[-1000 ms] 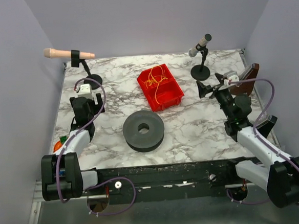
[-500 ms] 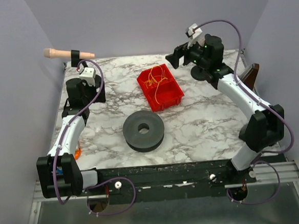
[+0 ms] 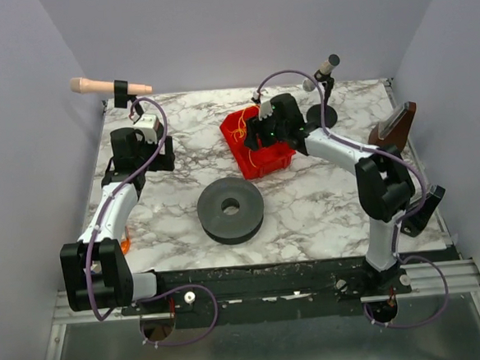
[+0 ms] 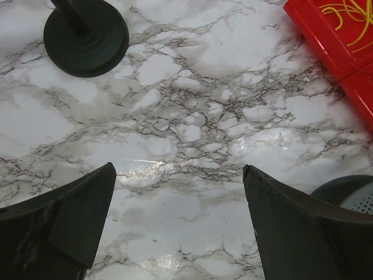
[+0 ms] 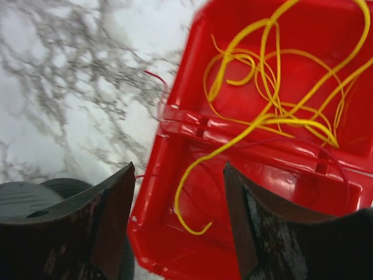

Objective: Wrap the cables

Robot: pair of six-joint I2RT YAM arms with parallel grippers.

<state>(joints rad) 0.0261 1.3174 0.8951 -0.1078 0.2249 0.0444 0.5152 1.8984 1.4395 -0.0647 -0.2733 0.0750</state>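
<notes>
Now the right pincer (image 5: 179, 172) has swung across and hangs over the red bin (image 5: 291, 192), jaws apart but narrowing above the cables (image 5: 280, 121) tangled inside; the left pincer (image 4: 179, 175) waits wide apart. A pickup looks imminent.

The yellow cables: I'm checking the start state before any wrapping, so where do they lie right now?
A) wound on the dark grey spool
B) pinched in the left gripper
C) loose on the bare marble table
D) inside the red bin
D: the right wrist view shows the yellow cables lying tangled inside the red bin, with the right gripper open above them, gripping nothing.
</notes>
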